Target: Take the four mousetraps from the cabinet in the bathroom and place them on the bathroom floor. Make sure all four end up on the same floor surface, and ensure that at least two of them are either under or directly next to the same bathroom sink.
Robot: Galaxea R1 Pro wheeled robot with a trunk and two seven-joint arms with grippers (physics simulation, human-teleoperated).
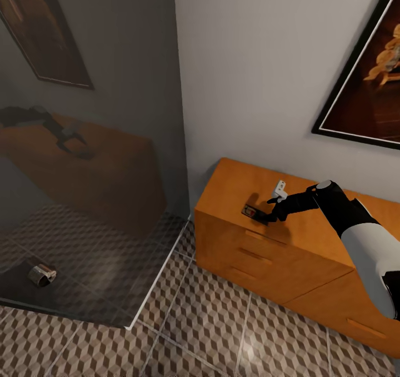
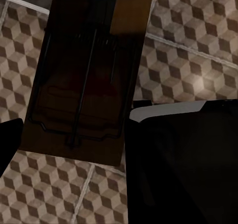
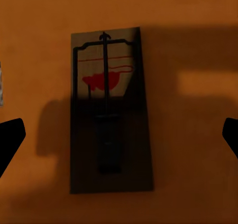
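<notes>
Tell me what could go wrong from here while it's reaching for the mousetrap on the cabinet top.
1. The mousetrap lies flat on the cabinet, so the open right gripper may scrape or push it rather than pinch it.
2. That trap lies close to the cabinet's front edge; a nudge could tip it off.
3. The left gripper's mousetrap hangs above the bathroom floor; a loose grip would drop it.

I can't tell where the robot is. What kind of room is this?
Probably a bathroom: a glass shower screen, cube-patterned floor tiles, and an orange wooden cabinet by the wall.
</notes>
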